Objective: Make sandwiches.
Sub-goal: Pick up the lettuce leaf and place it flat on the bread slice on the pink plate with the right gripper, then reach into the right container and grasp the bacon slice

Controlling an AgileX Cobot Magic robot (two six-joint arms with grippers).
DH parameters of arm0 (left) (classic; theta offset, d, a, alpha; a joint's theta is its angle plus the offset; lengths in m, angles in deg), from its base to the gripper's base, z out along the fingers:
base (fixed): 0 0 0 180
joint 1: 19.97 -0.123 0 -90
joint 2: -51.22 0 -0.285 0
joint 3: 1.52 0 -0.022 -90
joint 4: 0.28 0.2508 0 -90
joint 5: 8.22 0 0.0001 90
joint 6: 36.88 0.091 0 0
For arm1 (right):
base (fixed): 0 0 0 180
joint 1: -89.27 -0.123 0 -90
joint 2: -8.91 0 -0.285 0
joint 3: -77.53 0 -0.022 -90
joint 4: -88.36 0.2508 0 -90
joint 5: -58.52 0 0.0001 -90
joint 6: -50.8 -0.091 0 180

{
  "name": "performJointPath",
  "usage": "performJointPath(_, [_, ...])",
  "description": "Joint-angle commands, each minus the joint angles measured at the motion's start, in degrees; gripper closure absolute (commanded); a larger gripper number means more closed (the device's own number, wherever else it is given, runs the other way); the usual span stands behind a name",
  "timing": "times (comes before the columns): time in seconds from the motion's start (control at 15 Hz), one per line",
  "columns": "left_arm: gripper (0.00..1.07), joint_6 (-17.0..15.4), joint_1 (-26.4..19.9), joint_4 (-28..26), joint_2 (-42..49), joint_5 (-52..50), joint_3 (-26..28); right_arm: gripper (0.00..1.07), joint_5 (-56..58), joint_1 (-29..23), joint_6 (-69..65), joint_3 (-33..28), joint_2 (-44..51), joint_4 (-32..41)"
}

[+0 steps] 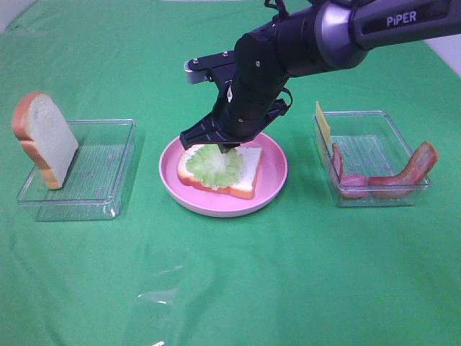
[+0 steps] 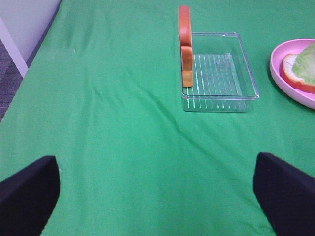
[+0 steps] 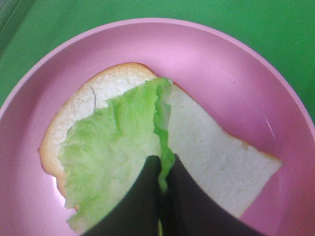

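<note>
The sandwich (image 1: 220,173), so far one slice under lettuce (image 3: 110,142), lies on the pink plate (image 1: 272,180) directly beneath the right gripper (image 3: 161,179). That arm reaches in across the table and bends steeply down, its jaws closed with a raised fold of the leaf pinched between the tips. The plate's rim stands clear of the tips all round, and open green cloth (image 1: 230,281) separates it from the bread tray (image 1: 108,169) with its upright bread slices (image 1: 43,140) on one side and the filling tray (image 1: 385,148) of bacon (image 1: 407,171), ham (image 1: 351,182) and cheese (image 1: 322,124) on the other. The left gripper (image 2: 157,194) hangs over bare cloth, fingers (image 2: 27,194) spread wide and holding nothing, the bread tray ahead of it.
</note>
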Motion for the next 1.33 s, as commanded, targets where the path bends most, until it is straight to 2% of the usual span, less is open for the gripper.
performJointPath(0.07, [0.07, 0.2, 0.0, -0.1, 0.1, -0.2, -0.2, 1.07, 0.6, 0.1, -1.1, 0.2, 0.0, -0.4])
performJointPath(0.13, [0.07, 0.2, 0.0, -0.1, 0.1, -0.2, -0.2, 1.01, 1.0, 0.1, -1.2, 0.2, 0.0, -0.3])
performJointPath(0.2, [0.07, 0.2, 0.0, -0.1, 0.1, -0.2, -0.2, 0.84, 1.7, 0.1, -1.2, 0.2, 0.0, -0.3])
performJointPath(0.27, [0.07, 0.2, 0.0, -0.1, 0.1, -0.2, -0.2, 0.6, 2.2, 0.1, -1.2, 0.2, 0.3, -0.3])
performJointPath(0.33, [0.07, 0.2, 0.0, -0.1, 0.1, -0.2, -0.2, 0.47, 2.4, 0.1, -1.1, 0.2, 0.6, -0.6])
performJointPath(0.4, [0.07, 0.2, 0.0, -0.1, 0.1, -0.2, -0.2, 0.17, 2.4, 0.1, -0.8, 0.2, 1.4, -1.4])
performJointPath(0.47, [0.07, 0.2, 0.0, -0.1, 0.1, -0.2, -0.2, 0.09, 2.3, 0.1, -0.6, 0.2, 2.5, -2.5])
performJointPath(0.8, [0.07, 0.2, 0.0, -0.1, 0.1, -0.2, -0.2, 0.09, 4.4, 0.1, -0.5, 0.2, 6.2, -3.6])
performJointPath(1.13, [0.07, 0.2, 0.0, -0.1, 0.1, -0.2, -0.2, 0.09, 11.5, 0.2, 0.5, 0.2, 13.8, -4.6])
performJointPath(1.33, [0.07, 0.2, 0.0, -0.1, 0.1, -0.2, -0.2, 0.09, 18.5, 4.0, 0.9, 0.2, 17.7, -6.7])
